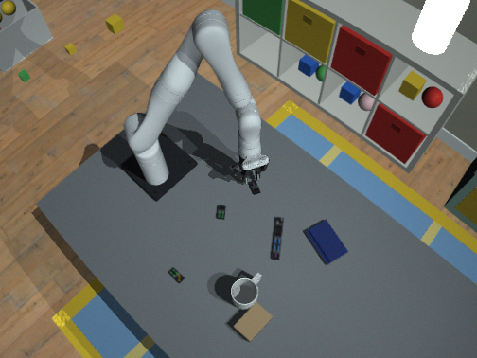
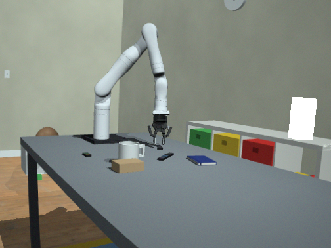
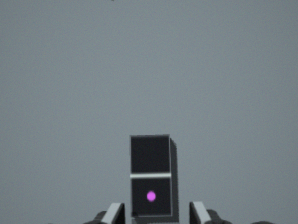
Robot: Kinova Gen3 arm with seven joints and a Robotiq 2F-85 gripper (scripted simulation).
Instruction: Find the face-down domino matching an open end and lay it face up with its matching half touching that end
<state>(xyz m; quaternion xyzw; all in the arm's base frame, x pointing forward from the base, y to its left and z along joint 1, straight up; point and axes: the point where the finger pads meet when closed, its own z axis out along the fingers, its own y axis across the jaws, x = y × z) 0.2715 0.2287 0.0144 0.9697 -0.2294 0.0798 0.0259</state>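
A face-up domino (image 1: 255, 187) (image 2: 159, 147) (image 3: 151, 160) lies flat on the table, one half blank, the other with one magenta pip. My gripper (image 1: 252, 179) (image 2: 159, 143) (image 3: 157, 215) is partly open, pointing down just above its magenta half, a finger on each side with gaps. The line (image 1: 277, 238) (image 2: 165, 156) lies straight, with a grey mark near its upper end, blue pips toward its lower part and magenta at its lower end. A domino with green pips (image 1: 220, 211) and one with green and orange pips (image 1: 176, 275) (image 2: 87, 154) lie face up. A dark piece (image 1: 242, 274) is partly hidden behind the mug.
A white mug (image 1: 244, 292) (image 2: 128, 151) stands beside a tan block (image 1: 253, 322) (image 2: 127, 166). A blue book (image 1: 326, 241) (image 2: 201, 160) lies to the right of the line in the top view. The arm's black base plate (image 1: 181, 160) is at the back of the table.
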